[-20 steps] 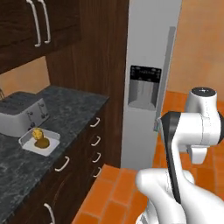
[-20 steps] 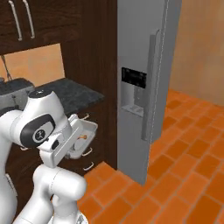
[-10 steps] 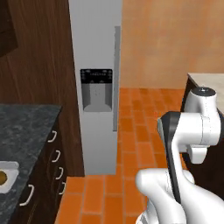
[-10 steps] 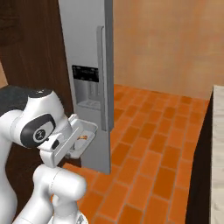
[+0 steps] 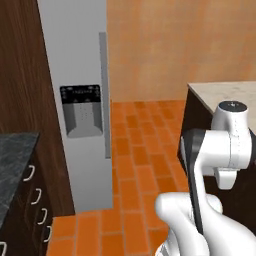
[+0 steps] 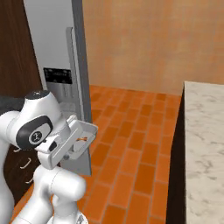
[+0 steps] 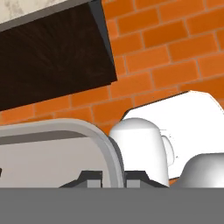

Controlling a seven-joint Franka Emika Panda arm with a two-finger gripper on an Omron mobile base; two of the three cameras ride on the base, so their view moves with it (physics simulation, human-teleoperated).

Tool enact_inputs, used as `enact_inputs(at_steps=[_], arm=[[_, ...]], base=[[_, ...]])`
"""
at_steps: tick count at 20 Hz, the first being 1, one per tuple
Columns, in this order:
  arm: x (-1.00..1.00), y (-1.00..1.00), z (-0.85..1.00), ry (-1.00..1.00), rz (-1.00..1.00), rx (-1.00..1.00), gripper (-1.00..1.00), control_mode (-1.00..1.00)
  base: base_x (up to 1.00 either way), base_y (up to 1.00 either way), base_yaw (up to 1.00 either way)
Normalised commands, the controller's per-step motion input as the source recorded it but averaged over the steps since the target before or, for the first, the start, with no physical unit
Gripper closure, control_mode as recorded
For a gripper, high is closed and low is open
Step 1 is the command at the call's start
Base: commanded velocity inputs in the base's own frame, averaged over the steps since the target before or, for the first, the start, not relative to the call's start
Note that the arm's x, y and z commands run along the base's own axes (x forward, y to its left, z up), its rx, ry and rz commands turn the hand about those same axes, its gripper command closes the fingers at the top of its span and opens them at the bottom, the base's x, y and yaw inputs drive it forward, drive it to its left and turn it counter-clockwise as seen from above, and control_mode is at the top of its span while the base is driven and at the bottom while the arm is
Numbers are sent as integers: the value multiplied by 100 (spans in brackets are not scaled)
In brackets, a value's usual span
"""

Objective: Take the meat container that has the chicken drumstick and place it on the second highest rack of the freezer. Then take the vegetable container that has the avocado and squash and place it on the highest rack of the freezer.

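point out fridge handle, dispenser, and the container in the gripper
fridge handle (image 5: 103, 95), left base view, mid bar.
dispenser (image 5: 81, 110), left base view, dark panel's recess.
container (image 6: 81, 139), right base view, rim by the hand.

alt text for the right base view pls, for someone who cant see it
The white robot arm holds a white container in its pincer, in front of a tall grey fridge with an open door, a vertical handle and a dispenser panel. Orange brick floor spreads to the right, where a marble-topped counter stands.
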Motion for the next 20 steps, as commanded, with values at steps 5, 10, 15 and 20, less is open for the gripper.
enact_inputs(at_steps=[5,10,15,20], arm=[[0,0,0,0,0,0,100,100],[0,0,0,0,0,0,100,100],[0,0,0,0,0,0,100,100],[0,0,0,0,0,0,100,100]], base=[[73,-48,0],[94,-1,0],[100,-13,0],[99,-28,0]])
